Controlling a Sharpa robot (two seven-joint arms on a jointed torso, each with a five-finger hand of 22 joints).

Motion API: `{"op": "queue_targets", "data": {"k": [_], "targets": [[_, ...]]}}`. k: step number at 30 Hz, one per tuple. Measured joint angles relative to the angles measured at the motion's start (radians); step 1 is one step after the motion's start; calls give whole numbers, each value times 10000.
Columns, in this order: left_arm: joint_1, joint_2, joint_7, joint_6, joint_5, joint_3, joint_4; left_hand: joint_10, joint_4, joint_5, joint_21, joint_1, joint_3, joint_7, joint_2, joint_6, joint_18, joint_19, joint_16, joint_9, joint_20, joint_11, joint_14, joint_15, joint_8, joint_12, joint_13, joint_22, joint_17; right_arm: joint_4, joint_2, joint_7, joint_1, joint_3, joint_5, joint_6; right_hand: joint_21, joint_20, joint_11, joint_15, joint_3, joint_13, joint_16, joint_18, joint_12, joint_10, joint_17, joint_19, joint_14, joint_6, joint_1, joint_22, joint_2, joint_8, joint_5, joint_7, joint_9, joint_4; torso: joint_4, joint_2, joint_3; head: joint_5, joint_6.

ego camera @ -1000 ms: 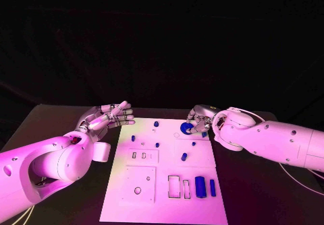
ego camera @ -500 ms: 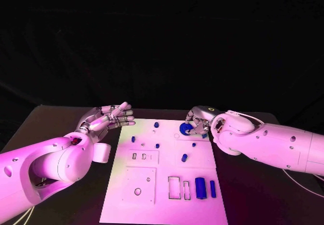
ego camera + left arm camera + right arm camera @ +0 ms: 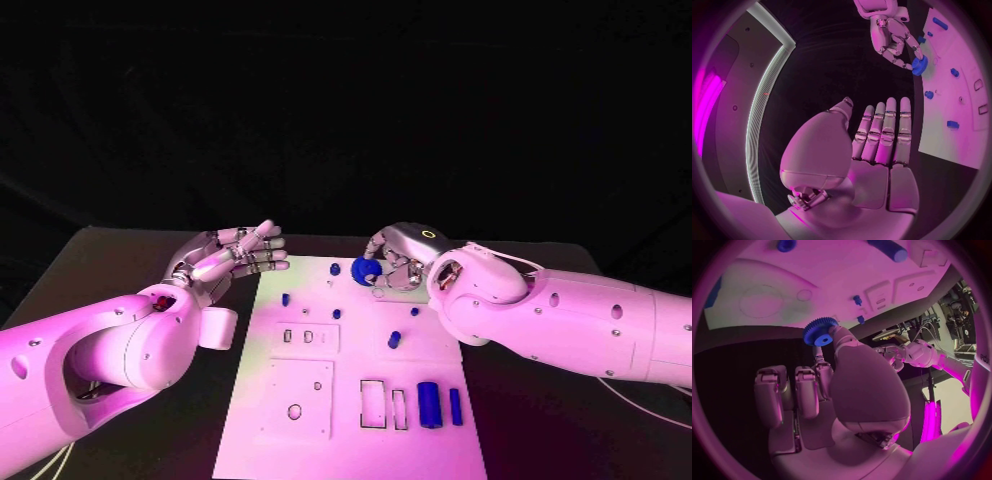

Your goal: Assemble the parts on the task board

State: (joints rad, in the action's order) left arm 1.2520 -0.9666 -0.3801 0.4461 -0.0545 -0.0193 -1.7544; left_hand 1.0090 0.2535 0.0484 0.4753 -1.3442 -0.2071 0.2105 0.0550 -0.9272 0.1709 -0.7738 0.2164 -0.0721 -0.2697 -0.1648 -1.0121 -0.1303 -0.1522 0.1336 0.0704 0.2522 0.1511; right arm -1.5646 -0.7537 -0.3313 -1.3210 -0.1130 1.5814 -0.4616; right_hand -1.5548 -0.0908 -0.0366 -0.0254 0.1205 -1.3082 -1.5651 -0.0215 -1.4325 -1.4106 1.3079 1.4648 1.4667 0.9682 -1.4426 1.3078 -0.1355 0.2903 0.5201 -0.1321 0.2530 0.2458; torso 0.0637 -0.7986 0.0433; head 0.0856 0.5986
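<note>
blue gear (image 3: 365, 272) is pinched in the right hand (image 3: 395, 262), held above the far edge of the task board (image 3: 353, 440), between two small blue pegs (image 3: 335, 268) standing there; a second ago it sat on the board, further toward its right edge. left hand (image 3: 231, 257) hovers off the board's far left corner, fingers straight and together, holding nothing, black table (image 3: 101, 270) bare around it
</note>
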Motion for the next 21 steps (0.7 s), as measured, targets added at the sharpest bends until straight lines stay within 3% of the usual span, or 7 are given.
{"op": "queue_targets", "data": {"k": [6,21], "targets": [[0,33,6,-19,-1,0,2,0,0,0,0,-53,0,0,-52,0,1,0,0,0,0,0,0,0,0,0,0,8,-1,188,682,-91,-3,-11,240,-47,0,0,0,1,109,1,0,0,0,0,2,0,0,0,-12,-1,-114,5,-19,0,0,-3,16,-5,12,-4,-1],[0,75,24,-41,-2,0,-7,0,0,0,0,-53,0,0,-52,0,1,0,0,7,0,0,0,0,34,0,1,19,8,1340,1895,-199,123,-83,431,113,0,-1,0,1,262,3,1,0,0,1,0,0,-1,-1,39,-2,-166,-5,-39,1,0,39,22,-21,14,2,75]]}}
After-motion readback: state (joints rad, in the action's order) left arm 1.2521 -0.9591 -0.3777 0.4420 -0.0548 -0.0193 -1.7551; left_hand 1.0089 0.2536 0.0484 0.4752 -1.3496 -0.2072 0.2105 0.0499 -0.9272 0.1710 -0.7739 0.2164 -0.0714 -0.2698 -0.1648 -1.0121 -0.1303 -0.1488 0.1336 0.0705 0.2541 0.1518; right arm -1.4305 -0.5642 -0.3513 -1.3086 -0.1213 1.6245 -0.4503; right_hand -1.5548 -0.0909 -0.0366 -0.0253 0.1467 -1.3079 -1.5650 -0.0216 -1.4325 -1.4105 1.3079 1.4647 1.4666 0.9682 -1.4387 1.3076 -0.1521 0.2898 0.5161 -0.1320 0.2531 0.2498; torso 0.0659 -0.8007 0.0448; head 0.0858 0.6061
